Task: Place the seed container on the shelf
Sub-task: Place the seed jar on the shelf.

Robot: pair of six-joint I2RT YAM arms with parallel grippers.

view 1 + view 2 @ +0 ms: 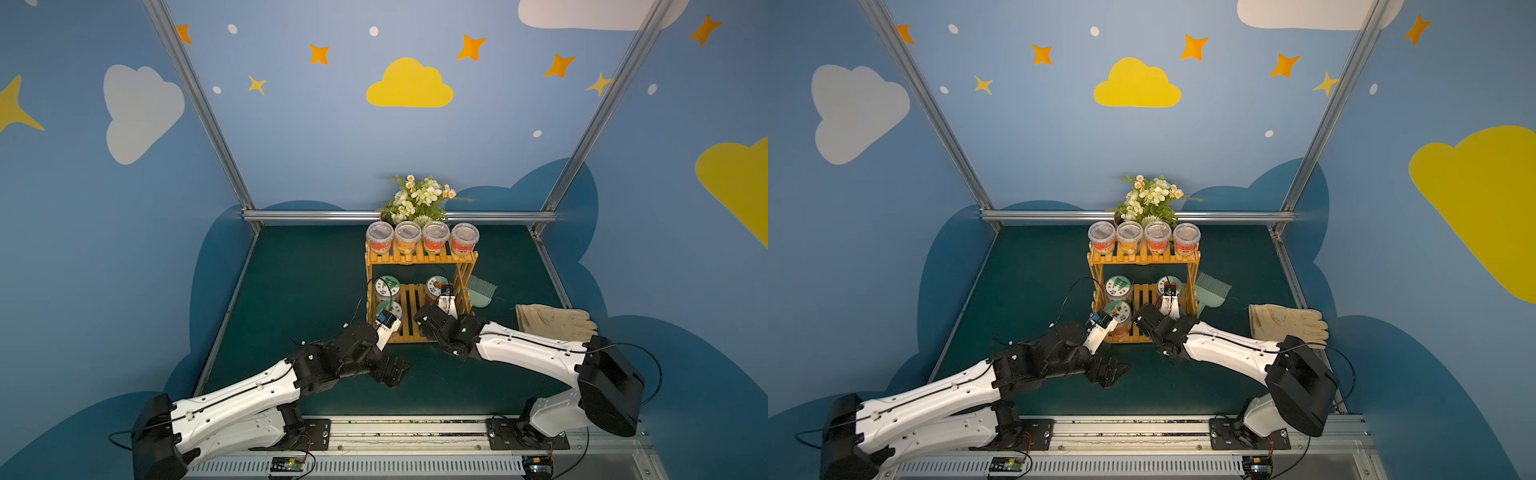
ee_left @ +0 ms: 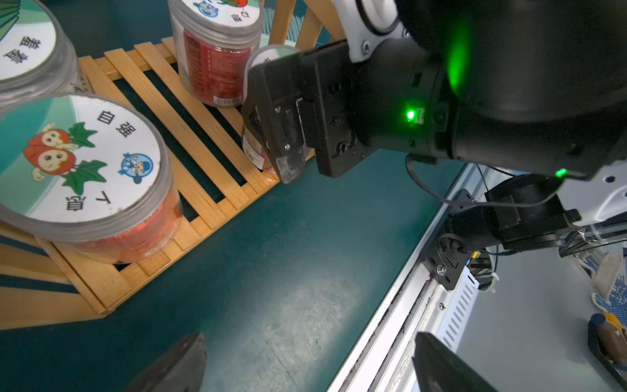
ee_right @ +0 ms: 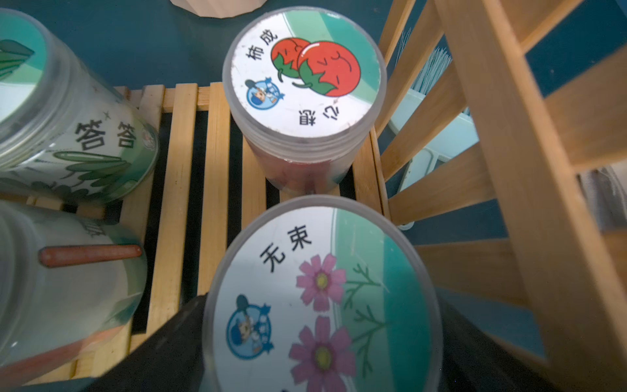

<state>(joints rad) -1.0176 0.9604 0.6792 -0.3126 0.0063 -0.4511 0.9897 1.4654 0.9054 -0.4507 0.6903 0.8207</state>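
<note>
The seed container (image 3: 322, 258), a clear jar with a pink-flower lid, stands on the front right of the lower tier of the shelf (image 1: 419, 258). My right gripper (image 3: 322, 303) reaches into that tier. Its jaws stand wide on either side of the jar, as wide as those of my open left gripper, so it is open. The right arm hides the jar in both top views; in the left wrist view part of it (image 2: 252, 149) shows behind a right finger (image 2: 288, 163). My left gripper (image 2: 308, 339) hangs open and empty over the green mat before the shelf (image 1: 1142, 259).
A tomato-lid jar (image 3: 303, 74) stands right behind the seed container. Two more jars (image 1: 386, 287) (image 2: 81, 159) fill the lower tier's left side. Several jars (image 1: 422, 237) line the top tier, flowers (image 1: 419, 199) behind. A teal brush (image 1: 480, 291) and gloves (image 1: 555, 322) lie to the right.
</note>
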